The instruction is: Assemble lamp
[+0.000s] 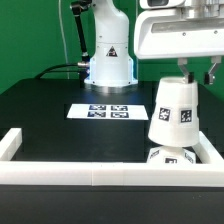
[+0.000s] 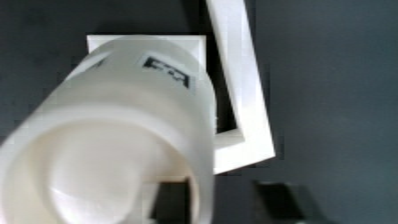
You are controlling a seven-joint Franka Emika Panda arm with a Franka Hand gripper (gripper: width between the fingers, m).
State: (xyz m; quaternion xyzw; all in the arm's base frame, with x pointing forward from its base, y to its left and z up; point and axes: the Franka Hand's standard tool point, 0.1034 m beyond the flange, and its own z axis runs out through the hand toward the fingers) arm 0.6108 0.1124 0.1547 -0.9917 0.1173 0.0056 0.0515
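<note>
The white tapered lamp shade [image 1: 175,112] hangs slightly tilted at the exterior view's right, its tags facing the camera. My gripper [image 1: 192,76] is at its upper rim. In the wrist view the shade [image 2: 125,130] fills most of the picture. One fingertip [image 2: 171,200] shows dark against the shade's wall and the other [image 2: 278,196] is outside it, so my gripper [image 2: 222,198] is shut on the wall. Just below the shade sits a low white tagged part, the lamp base [image 1: 166,155], half hidden by the frame. I cannot make out the bulb.
The long white border frame [image 1: 100,176] runs along the front and both sides of the black table; its corner shows in the wrist view [image 2: 246,110]. The marker board [image 1: 100,111] lies mid-table. The arm's white pedestal [image 1: 108,60] stands behind it.
</note>
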